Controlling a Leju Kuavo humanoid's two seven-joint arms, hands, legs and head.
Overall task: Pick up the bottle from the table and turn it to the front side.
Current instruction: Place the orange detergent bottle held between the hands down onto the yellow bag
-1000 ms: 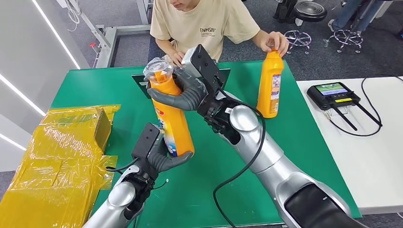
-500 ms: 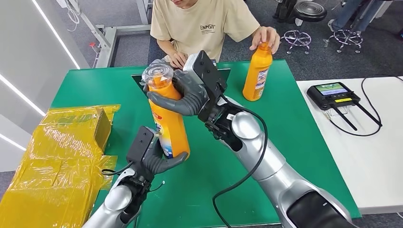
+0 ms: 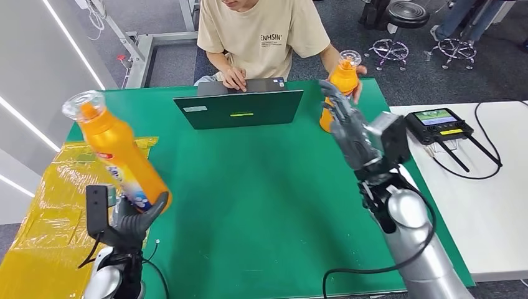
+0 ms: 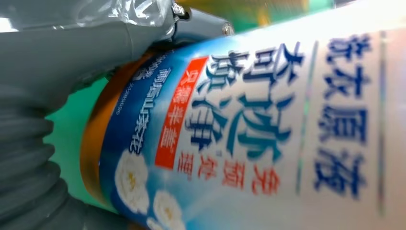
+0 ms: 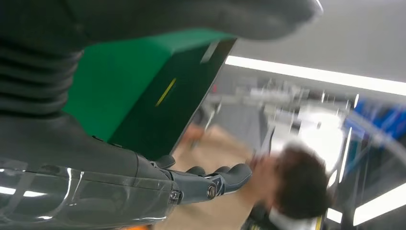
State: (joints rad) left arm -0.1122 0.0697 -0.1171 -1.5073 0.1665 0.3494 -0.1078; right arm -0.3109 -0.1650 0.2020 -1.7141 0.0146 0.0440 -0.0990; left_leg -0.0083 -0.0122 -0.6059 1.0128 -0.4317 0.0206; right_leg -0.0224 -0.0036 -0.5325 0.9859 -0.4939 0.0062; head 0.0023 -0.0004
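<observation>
Bottle (image 3: 118, 156) (orange, clear cap, blue-and-white label) sits tilted in the left hand (image 3: 134, 215), whose fingers wrap its lower end above the surface's (image 3: 261, 205) left edge, beside yellow plastic wrap (image 3: 43, 218). Right hand (image 3: 348, 128) is raised near the far right corner with fingers spread, holding nothing. Behind it a person's hand (image 3: 355, 68) holds a second orange bottle (image 3: 336, 84) upright near a laptop (image 3: 240, 107).
</observation>
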